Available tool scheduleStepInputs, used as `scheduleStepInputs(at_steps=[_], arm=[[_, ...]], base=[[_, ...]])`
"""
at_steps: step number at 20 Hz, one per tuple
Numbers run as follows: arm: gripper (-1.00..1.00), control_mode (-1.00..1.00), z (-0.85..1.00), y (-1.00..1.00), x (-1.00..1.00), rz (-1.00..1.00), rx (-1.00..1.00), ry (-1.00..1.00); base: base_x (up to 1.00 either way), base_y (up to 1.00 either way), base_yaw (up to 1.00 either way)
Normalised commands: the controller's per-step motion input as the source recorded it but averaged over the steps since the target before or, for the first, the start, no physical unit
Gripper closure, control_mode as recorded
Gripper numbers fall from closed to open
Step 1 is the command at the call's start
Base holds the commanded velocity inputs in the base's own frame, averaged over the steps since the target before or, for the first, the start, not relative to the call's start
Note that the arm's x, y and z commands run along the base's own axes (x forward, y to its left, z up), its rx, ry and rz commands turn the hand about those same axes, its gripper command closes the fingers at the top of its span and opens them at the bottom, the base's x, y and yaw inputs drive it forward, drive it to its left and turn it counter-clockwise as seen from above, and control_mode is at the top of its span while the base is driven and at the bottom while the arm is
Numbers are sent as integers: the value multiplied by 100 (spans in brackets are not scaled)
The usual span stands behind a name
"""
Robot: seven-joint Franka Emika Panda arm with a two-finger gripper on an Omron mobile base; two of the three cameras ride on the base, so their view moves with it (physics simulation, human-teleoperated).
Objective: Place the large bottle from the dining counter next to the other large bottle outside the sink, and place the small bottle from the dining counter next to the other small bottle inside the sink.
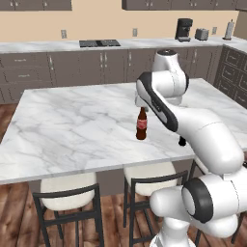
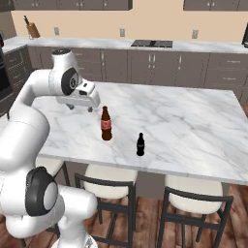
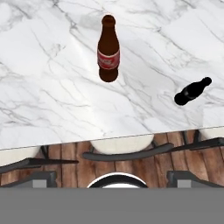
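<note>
The large bottle (image 1: 141, 124) (image 2: 106, 124) (image 3: 108, 50) is brown with a red label and stands upright on the white marble dining counter (image 1: 72, 130) (image 2: 184, 126). The small bottle (image 2: 140, 145) (image 3: 192, 91) is black and stands upright near the counter's front edge; my arm partly covers the small bottle (image 1: 182, 142) in the left base view. My gripper (image 2: 81, 108) (image 1: 140, 102) hangs open above the counter, in front of the large bottle, with nothing between its fingers. The sink and the other bottles are out of view.
Stools (image 1: 67, 190) (image 2: 198, 193) with cream seats stand under the counter's front edge. The back counter along the wall carries a cooktop (image 1: 99, 43), a coffee machine (image 1: 184, 29), a toaster (image 1: 201, 34) and a knife block (image 2: 33, 30).
</note>
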Motion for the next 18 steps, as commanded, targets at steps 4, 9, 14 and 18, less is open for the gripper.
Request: scheduleStepInputs(at_steps=[4,9,14,18], arm=[[-100,-100,3,-32,-1,0,5,0],[-100,-100,0,-6,0,2,4,0],[-100,-100,0,0,11,0,0,2],[-100,-100,0,-3,37,1,0,12]], base=[[0,0,0],[0,0,0],[0,0,0],[0,0,0]])
